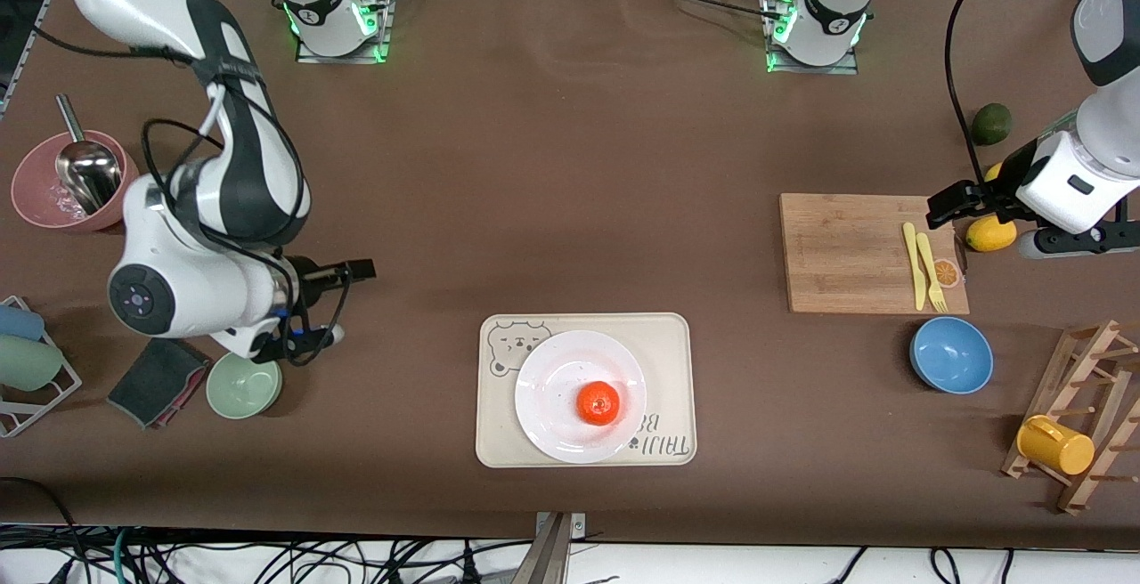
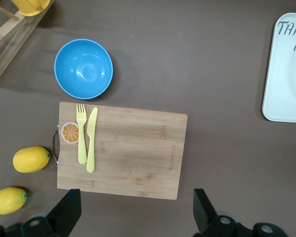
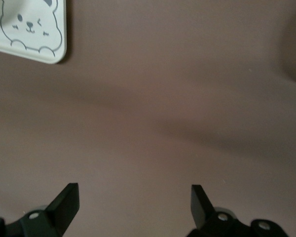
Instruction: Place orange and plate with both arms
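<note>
The orange (image 1: 598, 403) sits on the white plate (image 1: 552, 370), which lies on the cream bear-print tray (image 1: 672, 361) near the table's front edge. My right gripper (image 1: 360, 271) is open and empty over bare table toward the right arm's end; its wrist view shows its gripper (image 3: 133, 202) over brown table and a tray corner (image 3: 29, 29). My left gripper (image 1: 946, 206) is open and empty over the cutting board's end beside a lemon; its wrist view shows its gripper (image 2: 135, 207) by the board's edge and the tray's edge (image 2: 286, 74).
A wooden cutting board (image 1: 855, 253) carries a yellow fork and knife (image 1: 924, 268). Beside it are a lemon (image 1: 990, 233), a dark green fruit (image 1: 990, 124), a blue bowl (image 1: 951, 354) and a rack with a yellow mug (image 1: 1055, 444). A green bowl (image 1: 244, 385), dark cloth (image 1: 158, 381) and pink bowl (image 1: 36, 210) sit at the right arm's end.
</note>
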{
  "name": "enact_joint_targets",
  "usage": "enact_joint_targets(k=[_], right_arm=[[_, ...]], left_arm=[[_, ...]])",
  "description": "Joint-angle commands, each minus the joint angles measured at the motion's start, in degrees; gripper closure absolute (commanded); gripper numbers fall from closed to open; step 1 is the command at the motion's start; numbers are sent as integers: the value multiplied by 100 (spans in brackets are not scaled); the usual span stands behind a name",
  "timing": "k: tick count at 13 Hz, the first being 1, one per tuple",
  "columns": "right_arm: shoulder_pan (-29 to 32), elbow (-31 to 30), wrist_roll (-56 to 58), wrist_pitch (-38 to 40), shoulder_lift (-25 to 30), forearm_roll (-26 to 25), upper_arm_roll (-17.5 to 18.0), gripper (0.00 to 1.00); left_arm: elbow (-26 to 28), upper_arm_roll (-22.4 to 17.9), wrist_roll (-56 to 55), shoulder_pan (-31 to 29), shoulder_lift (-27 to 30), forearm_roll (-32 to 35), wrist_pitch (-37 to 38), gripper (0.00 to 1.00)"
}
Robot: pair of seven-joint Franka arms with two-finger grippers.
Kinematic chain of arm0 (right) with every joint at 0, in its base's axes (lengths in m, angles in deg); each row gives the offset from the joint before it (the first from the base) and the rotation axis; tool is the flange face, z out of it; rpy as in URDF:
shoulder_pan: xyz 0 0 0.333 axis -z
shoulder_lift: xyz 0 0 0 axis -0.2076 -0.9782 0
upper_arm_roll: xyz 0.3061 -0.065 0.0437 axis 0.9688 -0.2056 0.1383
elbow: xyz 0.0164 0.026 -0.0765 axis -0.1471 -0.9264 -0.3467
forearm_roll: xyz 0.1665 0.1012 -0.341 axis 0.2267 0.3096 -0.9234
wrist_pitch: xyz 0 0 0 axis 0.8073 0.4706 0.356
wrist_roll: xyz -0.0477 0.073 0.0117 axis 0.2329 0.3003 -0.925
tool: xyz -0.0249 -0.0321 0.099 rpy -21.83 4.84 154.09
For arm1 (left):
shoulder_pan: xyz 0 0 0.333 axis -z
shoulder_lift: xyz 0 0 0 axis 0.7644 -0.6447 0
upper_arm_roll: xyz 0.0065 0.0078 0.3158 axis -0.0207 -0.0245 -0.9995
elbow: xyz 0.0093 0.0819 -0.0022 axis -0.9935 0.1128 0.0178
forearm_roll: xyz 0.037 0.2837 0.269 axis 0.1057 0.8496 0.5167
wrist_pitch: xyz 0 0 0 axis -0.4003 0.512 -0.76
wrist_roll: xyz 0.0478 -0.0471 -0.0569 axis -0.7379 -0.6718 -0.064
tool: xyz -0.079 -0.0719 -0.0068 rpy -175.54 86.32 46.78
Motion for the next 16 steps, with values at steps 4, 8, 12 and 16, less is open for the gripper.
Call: enact_joint_targets(k=[4, 8, 12, 16], right_arm=[[-33, -1572, -304, -64, 1755, -663, -118, 0], [2, -2850, -596, -602, 3206, -813, -573, 0], [273, -2035, -437, 477, 3314, -796, -866, 0], [582, -1787, -419, 550, 3252, -770, -839, 0]], left_arm=[[-151, 39, 141, -77, -61, -89, 57, 0], [-151, 48, 132, -59, -61, -89, 57, 0], [-151, 57, 132, -59, -61, -89, 57, 0], [-151, 48, 141, -77, -43, -89, 65, 0]])
